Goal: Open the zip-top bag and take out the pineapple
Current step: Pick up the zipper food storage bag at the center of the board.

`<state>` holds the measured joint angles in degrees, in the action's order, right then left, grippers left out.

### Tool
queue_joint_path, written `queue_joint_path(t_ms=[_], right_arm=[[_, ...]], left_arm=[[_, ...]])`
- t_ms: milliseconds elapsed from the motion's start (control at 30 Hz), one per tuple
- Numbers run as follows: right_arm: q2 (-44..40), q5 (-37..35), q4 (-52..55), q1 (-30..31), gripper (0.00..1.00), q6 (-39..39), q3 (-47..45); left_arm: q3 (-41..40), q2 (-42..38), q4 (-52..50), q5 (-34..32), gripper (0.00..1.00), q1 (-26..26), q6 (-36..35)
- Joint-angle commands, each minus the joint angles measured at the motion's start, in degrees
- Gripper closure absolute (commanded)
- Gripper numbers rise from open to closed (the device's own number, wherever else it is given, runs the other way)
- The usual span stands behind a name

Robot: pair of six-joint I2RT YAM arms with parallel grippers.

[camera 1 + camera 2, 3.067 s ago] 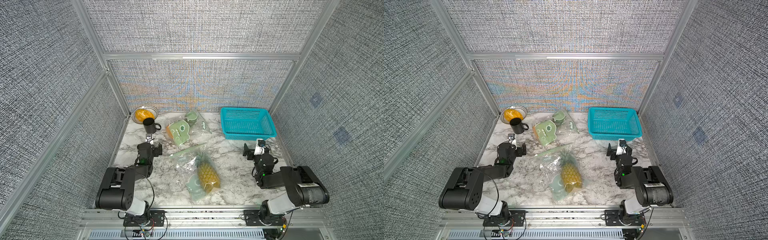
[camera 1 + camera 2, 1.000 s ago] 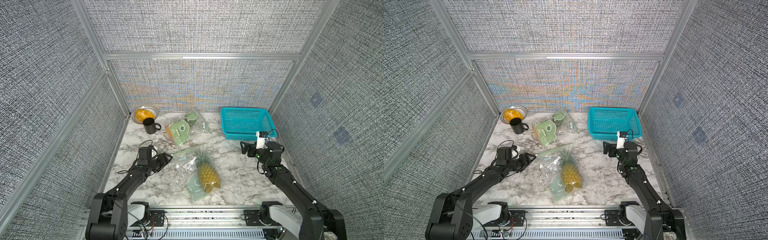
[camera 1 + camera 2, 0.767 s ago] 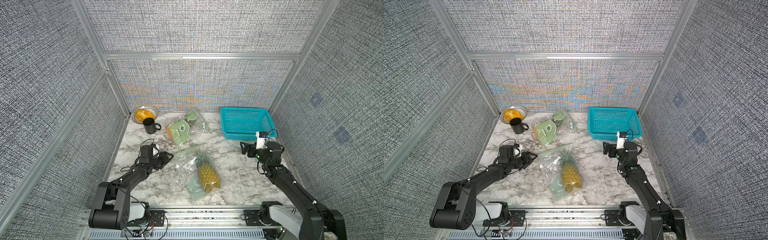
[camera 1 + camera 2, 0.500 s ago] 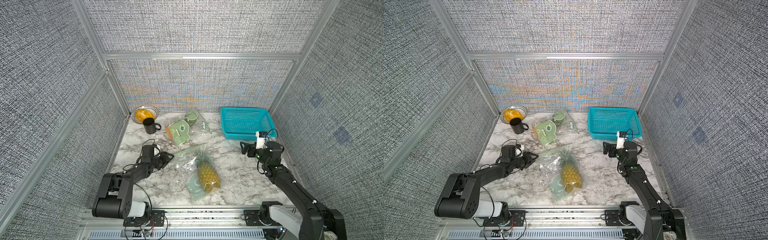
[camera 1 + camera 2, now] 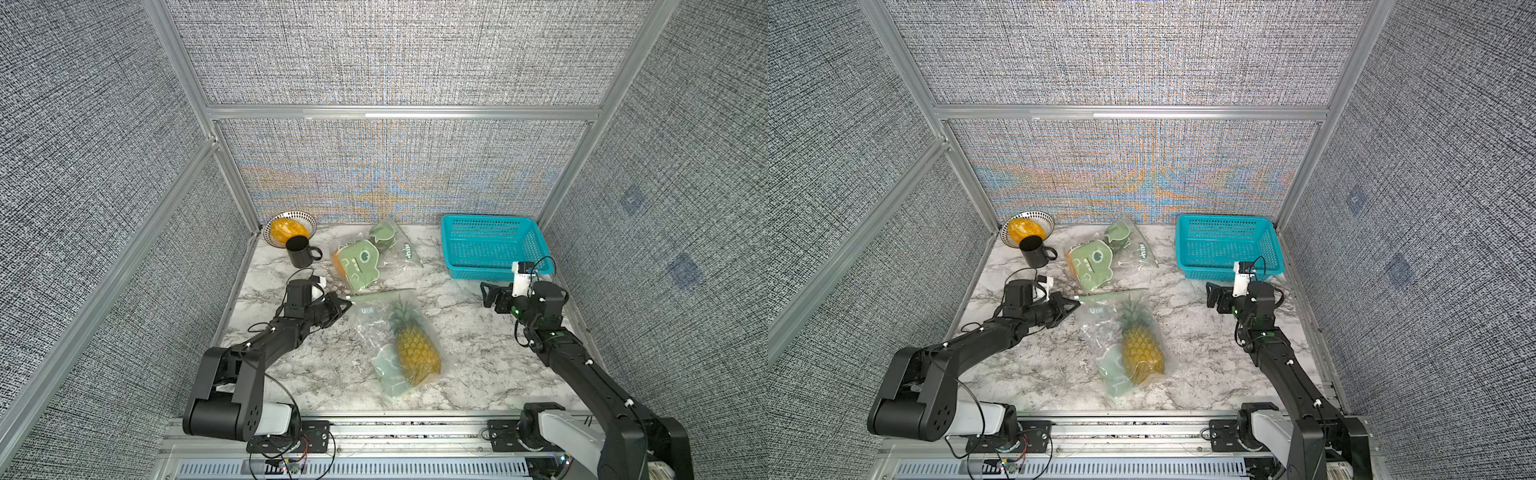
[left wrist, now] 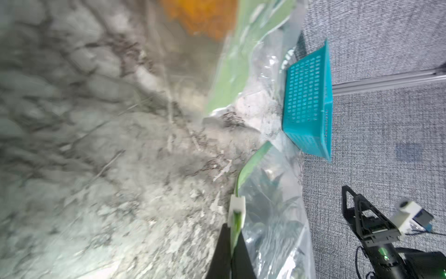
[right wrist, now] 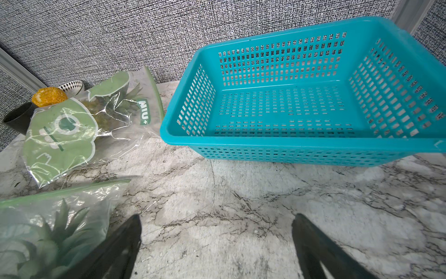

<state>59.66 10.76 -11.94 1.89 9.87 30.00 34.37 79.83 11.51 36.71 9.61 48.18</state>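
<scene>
The marble worktop (image 5: 478, 332) has bare room right of centre and along the lower edge in both top views, with walls hemming it in on three sides. The teal basket (image 5: 494, 268) sits empty at the upper right. The zip-top bag (image 5: 374, 328) lies flat mid-frame, sealed as far as I can tell. A second filled bag (image 5: 361, 266) lies just above its zip edge, which looks tight for pulling that way. The pineapple (image 5: 415, 353) is wholly inside, crown toward the zip. The left fingers (image 5: 343, 303) are pinched shut on the bag's zip end, by the white slider (image 6: 236, 207). The right fingers (image 7: 120, 244) stand wide apart, empty, near the basket. I'd say only the grasp is made, with unzipping and taking the fruit out yet to do.
</scene>
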Motion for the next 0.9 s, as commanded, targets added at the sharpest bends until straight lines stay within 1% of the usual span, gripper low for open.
queue_joint_path(t_ms=[0,100,200,300,400,533,667,867], right_arm=[[-0.50,0.14,1.18,-0.02,0.02,0.05,1.01],[-0.99,-0.07,2.10,-0.04,0.02,0.41,1.88],[-1.37,1.16,2.80,-0.02,0.02,0.26,2.95],[-1.15,5.48,1.87,0.02,0.02,-0.28,3.83],[0.76,12.47,0.52,0.01,0.03,-1.60,5.19],[4.77,17.38,2.63,0.41,0.07,-2.52,9.68],[5.24,17.57,1.48,0.91,0.07,-2.40,11.47],[0.74,17.74,-4.48,1.17,0.10,-4.32,9.33]], left_arm=[[5.62,-0.82,-5.33,0.55,1.00,0.90,-5.27],[12.21,-0.39,-9.53,0.89,1.00,2.66,-8.62],[18.64,1.62,-11.93,2.28,1.00,4.76,-11.42],[24.64,4.38,-14.95,4.04,1.00,6.74,-14.29],[29.62,6.53,-18.59,4.58,1.00,8.33,-16.90],[35.64,8.76,-20.72,6.56,1.00,10.47,-18.40],[45.05,12.01,-26.88,6.76,1.00,13.58,-21.84],[60.64,17.97,-34.20,7.06,1.00,17.78,-24.51]])
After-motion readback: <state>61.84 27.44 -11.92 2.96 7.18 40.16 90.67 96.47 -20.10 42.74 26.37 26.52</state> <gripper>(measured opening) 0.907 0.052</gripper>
